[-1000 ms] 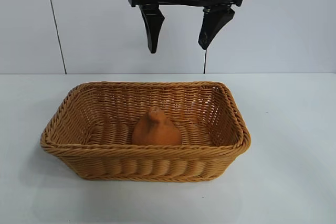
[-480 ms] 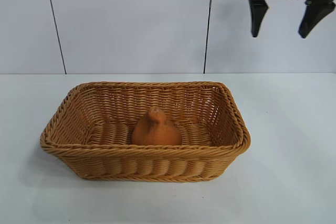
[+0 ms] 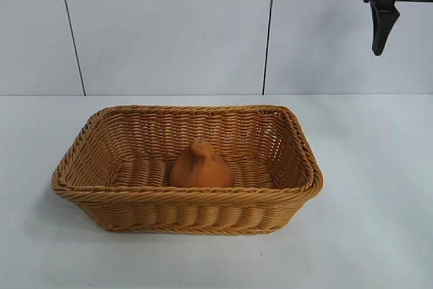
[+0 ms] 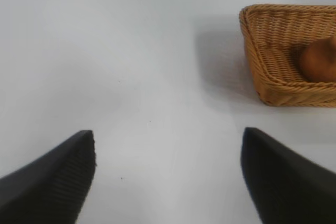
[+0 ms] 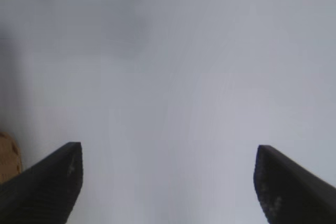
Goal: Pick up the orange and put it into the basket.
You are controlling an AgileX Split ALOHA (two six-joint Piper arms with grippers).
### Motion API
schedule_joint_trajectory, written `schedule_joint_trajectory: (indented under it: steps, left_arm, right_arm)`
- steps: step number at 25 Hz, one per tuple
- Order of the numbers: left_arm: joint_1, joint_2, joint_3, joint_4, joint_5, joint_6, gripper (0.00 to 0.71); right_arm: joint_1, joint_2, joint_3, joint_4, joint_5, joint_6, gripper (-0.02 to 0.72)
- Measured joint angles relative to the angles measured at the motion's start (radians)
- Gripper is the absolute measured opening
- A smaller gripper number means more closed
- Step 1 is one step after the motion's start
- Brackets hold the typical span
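Note:
The lumpy brownish orange (image 3: 201, 166) rests on the floor of the woven wicker basket (image 3: 183, 201) in the middle of the white table. No gripper touches it. My right gripper (image 5: 168, 153) hangs open and empty, high above the table to the right of the basket; in the exterior view only one of its fingers (image 3: 378, 28) shows at the upper right edge. My left gripper (image 4: 168, 137) is open and empty over bare table, away from the basket (image 4: 273, 77), in which the orange (image 4: 318, 61) shows. The left arm is outside the exterior view.
White tabletop (image 3: 379, 187) surrounds the basket on all sides. A white panelled wall (image 3: 169, 32) stands behind it. A sliver of the basket (image 5: 8, 156) shows at the edge of the right wrist view.
The open right gripper has swung from above the basket to the right, staying high, and now mostly lies beyond the exterior view's edge. Orange and basket have not moved.

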Motion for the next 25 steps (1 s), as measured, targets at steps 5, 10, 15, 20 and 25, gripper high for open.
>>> schedule_joint_trajectory:
  steps: [5,10,15,20,25]
  left_arm:
    - [0.0,0.0,0.0,0.0,0.0,0.0,0.549]
    - [0.0,0.0,0.0,0.0,0.0,0.0,0.549]
    - [0.0,0.0,0.0,0.0,0.0,0.0,0.549]
    - [0.0,0.0,0.0,0.0,0.0,0.0,0.549]
    - [0.0,0.0,0.0,0.0,0.0,0.0,0.549]
  right_arm:
    - [0.0,-0.195,0.32,0.003,0.002,-0.002,0.611]
    - [0.0,-0.462,0.643,0.022,0.003,-0.002,0.611]
    - [0.0,-0.755,0.944,0.026,-0.085,-0.023,0.611]
    - [0.0,-1.09,1.158,0.026,-0.182,-0.048,0.611]
    - [0.0,-1.391,1.181,0.03,-0.194,-0.053,0.611]
